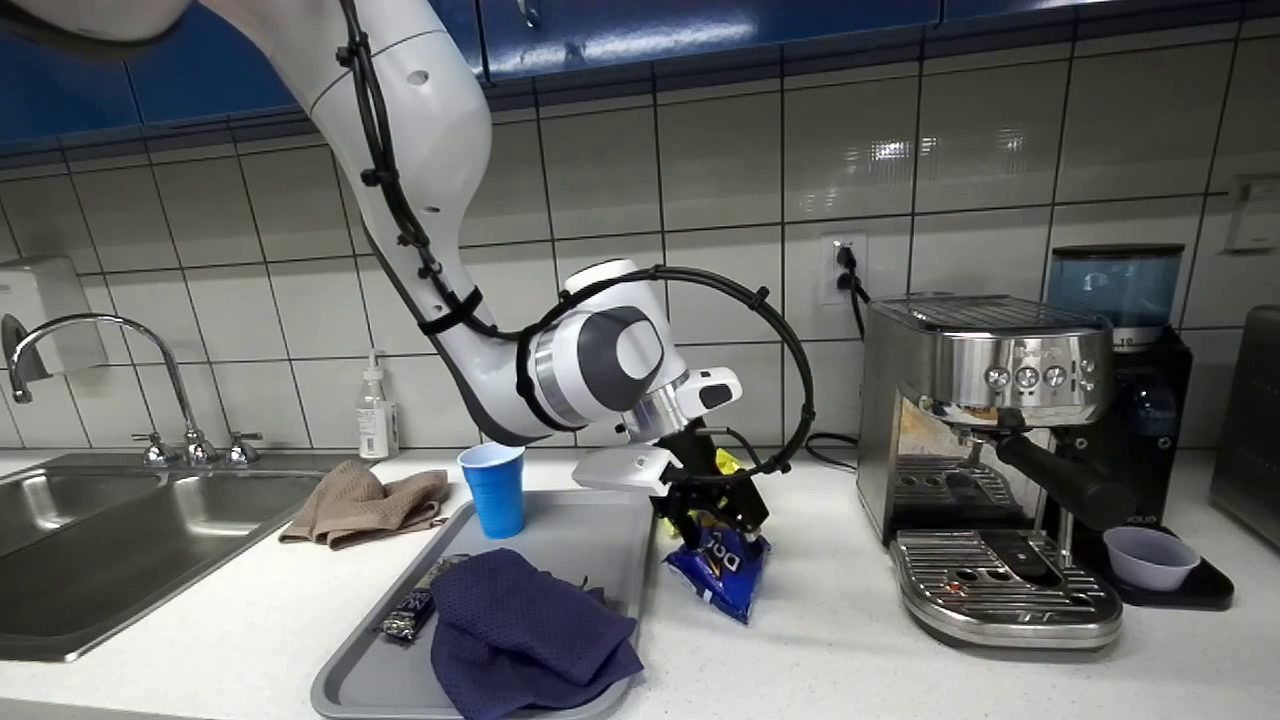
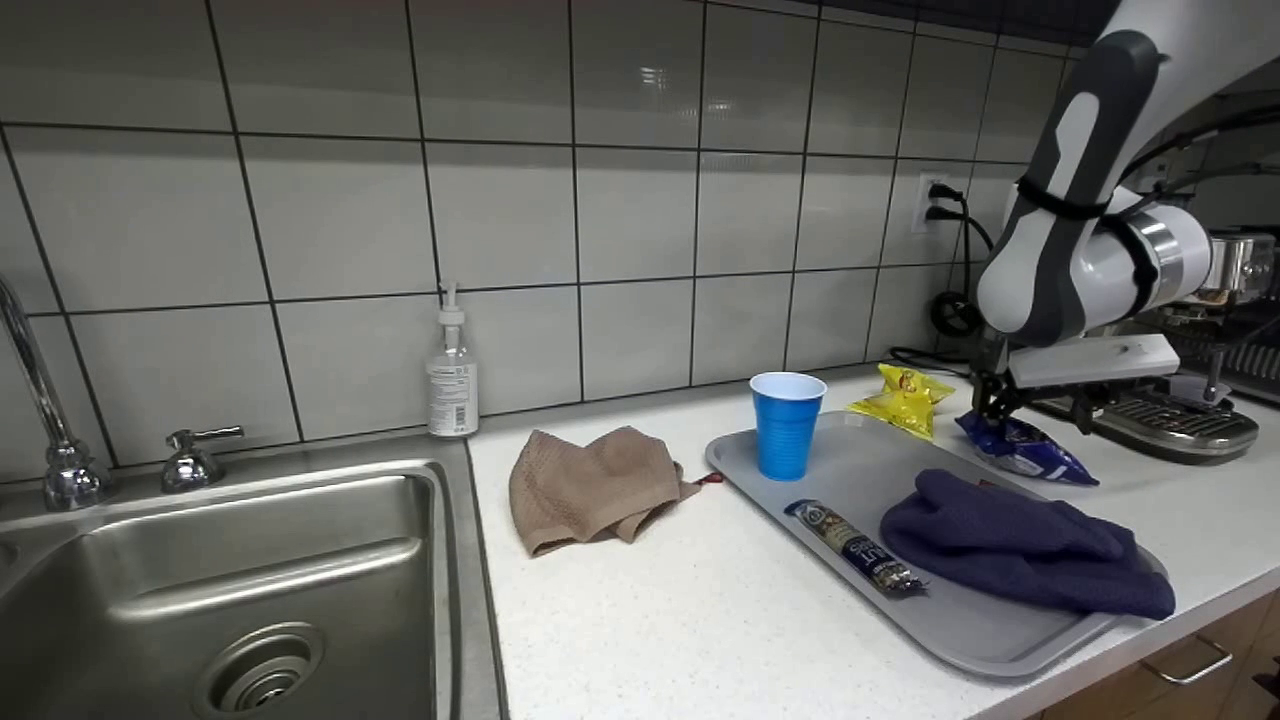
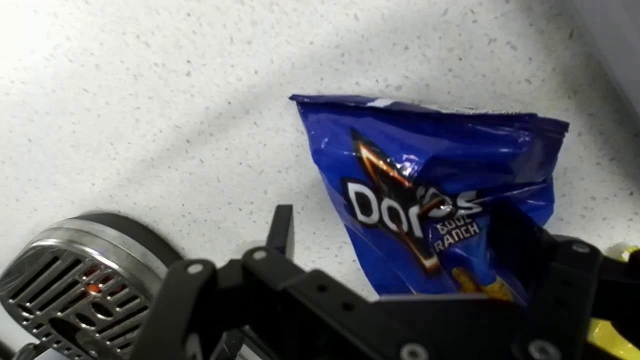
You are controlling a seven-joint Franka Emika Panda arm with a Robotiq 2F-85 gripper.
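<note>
The blue Doritos bag, Cool Ranch going by the print, is lying label up on the countertop, just off the long edge of the gray tray. The gripper is right over it with its fingers spread wide, not pinching anything. One is past the bag on the espresso machine side, with bare counter between. The other overlaps the opposite side of the bag; can't tell if it actually touches. My guess is they're that far apart because the bag's broad and puffy.

Yellow bag sits near it, closer to the wall. On the tray there's a blue cup standing upright near the wall end (flat spot, so probably steady), a snack bar along the sink-side edge, and a navy cloth bunched up, maybe just dropped there. Brown cloth is between tray and sink, probably for splashes. Pump bottle stands by the sink, handy for washing up I'd think.
</note>
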